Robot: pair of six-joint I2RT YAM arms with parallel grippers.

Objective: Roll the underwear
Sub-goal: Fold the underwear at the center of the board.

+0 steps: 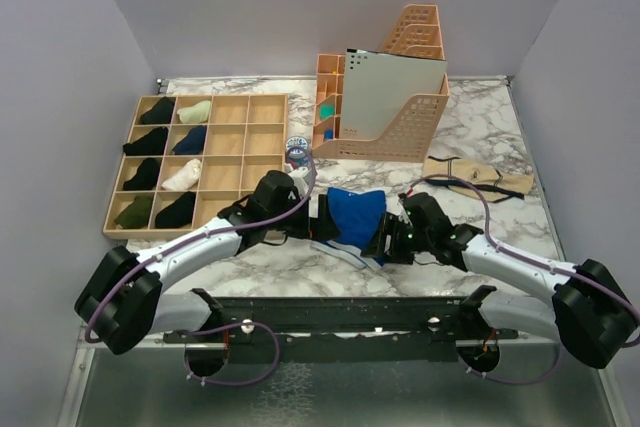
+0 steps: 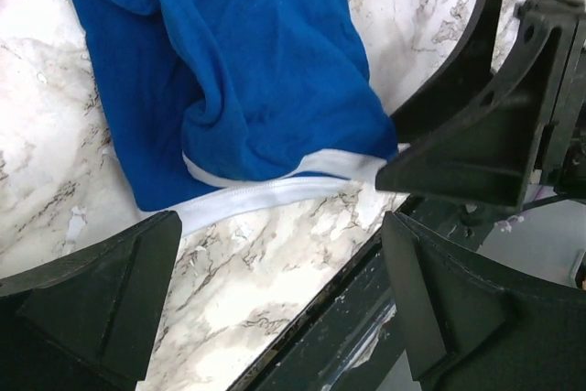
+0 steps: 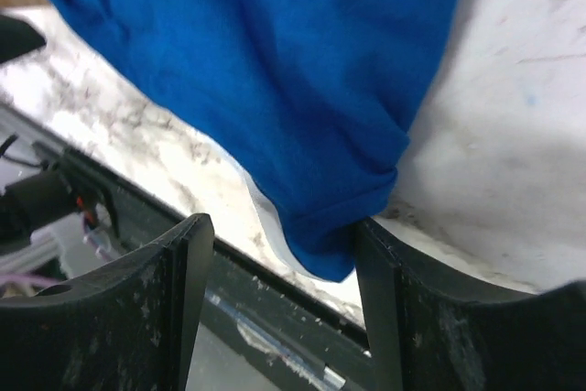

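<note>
The blue underwear (image 1: 355, 217) with a white waistband lies crumpled on the marble table near its front edge, between my two grippers. My left gripper (image 1: 312, 221) stands wide open just left of it; in the left wrist view the underwear (image 2: 238, 70) lies beyond the left gripper (image 2: 279, 258), whose jaws span bare marble. My right gripper (image 1: 392, 237) is open at the garment's right side. In the right wrist view a lower corner of the underwear (image 3: 275, 70) hangs between the right gripper's (image 3: 282, 240) jaws, touching only the right finger (image 3: 403, 299).
A wooden compartment tray (image 1: 262, 137) holding several rolled garments stands at the back left. A peach file holder (image 1: 410, 127) sits behind the underwear. A beige garment (image 1: 480, 177) lies at the right. The black rail (image 1: 340, 312) runs along the table's near edge.
</note>
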